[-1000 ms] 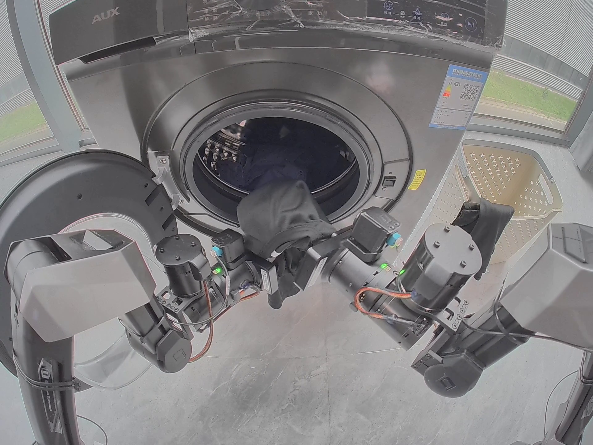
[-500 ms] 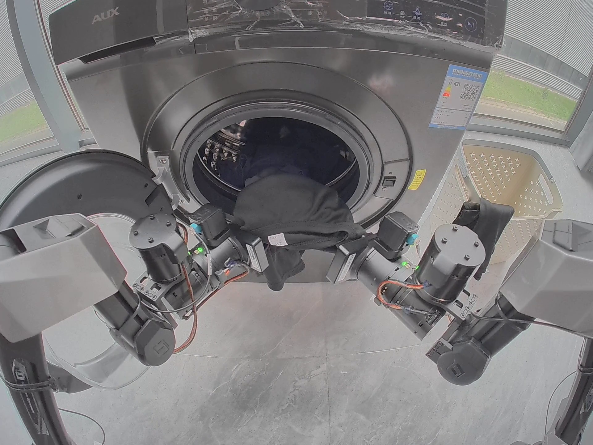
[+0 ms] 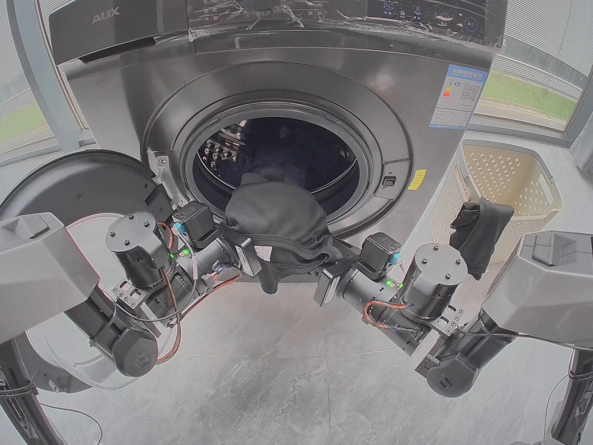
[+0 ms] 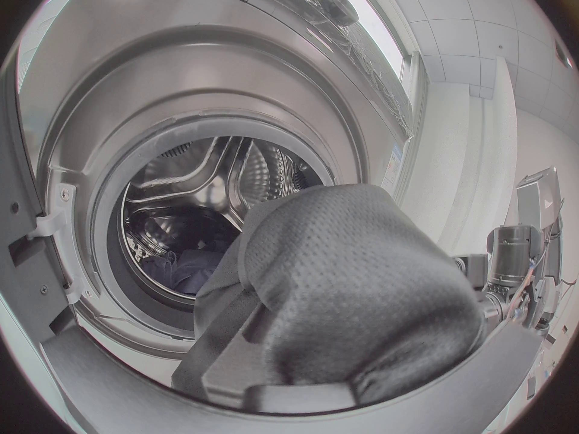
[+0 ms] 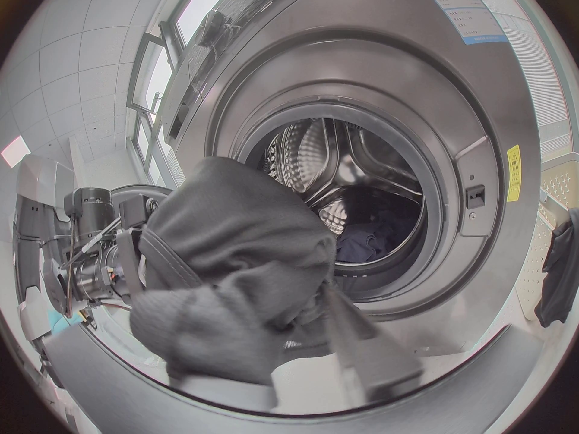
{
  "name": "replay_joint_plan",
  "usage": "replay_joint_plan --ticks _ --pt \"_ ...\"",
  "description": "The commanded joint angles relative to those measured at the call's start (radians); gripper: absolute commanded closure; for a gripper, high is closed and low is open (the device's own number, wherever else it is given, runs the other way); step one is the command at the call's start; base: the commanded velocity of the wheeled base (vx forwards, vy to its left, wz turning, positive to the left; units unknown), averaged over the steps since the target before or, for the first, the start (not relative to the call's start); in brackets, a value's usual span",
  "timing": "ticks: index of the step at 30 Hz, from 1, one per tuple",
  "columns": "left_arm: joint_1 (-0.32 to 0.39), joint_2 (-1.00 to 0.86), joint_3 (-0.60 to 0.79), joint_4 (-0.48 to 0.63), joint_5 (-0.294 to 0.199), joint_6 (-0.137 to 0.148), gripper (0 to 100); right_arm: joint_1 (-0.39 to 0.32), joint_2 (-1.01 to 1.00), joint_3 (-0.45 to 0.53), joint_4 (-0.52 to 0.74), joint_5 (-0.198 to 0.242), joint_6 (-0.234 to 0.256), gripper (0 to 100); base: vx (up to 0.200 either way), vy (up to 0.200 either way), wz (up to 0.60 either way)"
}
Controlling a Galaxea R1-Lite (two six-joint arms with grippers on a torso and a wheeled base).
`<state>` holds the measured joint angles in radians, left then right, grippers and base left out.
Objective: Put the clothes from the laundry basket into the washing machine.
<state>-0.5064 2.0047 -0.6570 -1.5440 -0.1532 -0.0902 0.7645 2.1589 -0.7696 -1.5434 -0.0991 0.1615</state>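
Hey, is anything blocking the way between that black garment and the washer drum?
Nothing visible does. The door is swung open to the left, the garment sits right before the lower edge of the drum opening, and the dark clothes inside lie low and far back.

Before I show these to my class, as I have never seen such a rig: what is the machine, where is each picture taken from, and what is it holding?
It is a two-armed robot facing a grey front-loading washing machine with its round door open. The wide picture comes from a camera on its head, the other two from cameras on its wrists. The left gripper holds a dark grey fabric garment at the drum's mouth. Dark blue clothes lie inside. To its right stands a beige perforated laundry basket with a black cloth over its rim.
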Motion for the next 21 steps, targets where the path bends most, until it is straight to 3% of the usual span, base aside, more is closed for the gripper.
replay_joint_plan --ticks 1,7,11,15,21 --pt "-0.001 -0.043 0.027 -0.001 0.020 -0.002 100 0.039 -0.056 0.119 0.002 0.024 -0.010 0 0.000 0.000 0.00" --pt "-0.006 -0.126 0.112 -0.001 0.023 -0.009 100 0.124 -0.143 0.354 0.002 0.127 -0.054 0 0.000 0.000 0.00" --pt "-0.006 -0.178 0.186 -0.001 0.020 -0.020 100 0.127 -0.175 0.394 0.000 0.164 -0.054 0 0.000 0.000 0.00" --pt "-0.004 -0.241 0.281 -0.001 0.014 -0.056 100 0.105 -0.254 0.421 0.000 0.205 -0.053 0 0.000 0.000 0.00" --pt "0.003 -0.245 0.312 -0.001 0.021 -0.042 100 -0.019 -0.261 0.472 0.000 0.199 -0.080 0 0.000 0.000 0.00"
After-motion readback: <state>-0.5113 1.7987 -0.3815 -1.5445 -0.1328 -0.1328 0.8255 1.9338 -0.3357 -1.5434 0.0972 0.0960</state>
